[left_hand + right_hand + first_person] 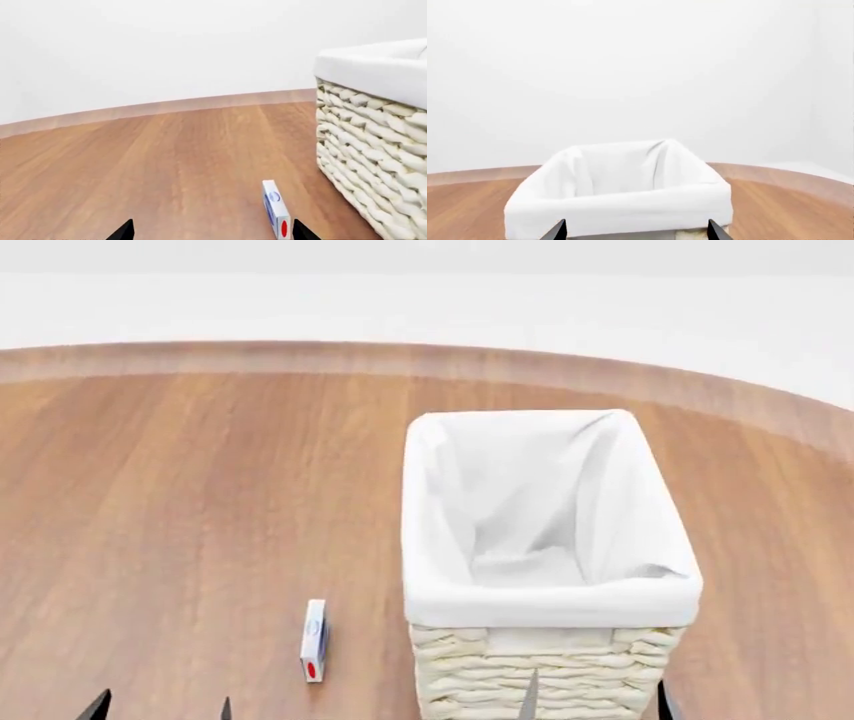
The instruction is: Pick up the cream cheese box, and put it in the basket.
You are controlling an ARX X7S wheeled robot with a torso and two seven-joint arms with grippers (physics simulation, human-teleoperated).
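The cream cheese box point(314, 640) stands on its thin edge on the wooden floor, just left of the basket point(547, 665). In the left wrist view the box point(275, 210) lies close to one fingertip, beside the basket's woven wall point(373, 175). My left gripper point(160, 708) is open and empty, low at the near left, short of the box; it also shows in its own view point(212, 232). My right gripper point(597, 700) is open and empty in front of the basket's near wall, facing the white liner point(620, 200); its tips show wide apart point(636, 231).
The wooden floor point(174, 500) spreads left and behind the basket. A curved skirting board and white wall point(427, 310) close the far side. No other objects show.
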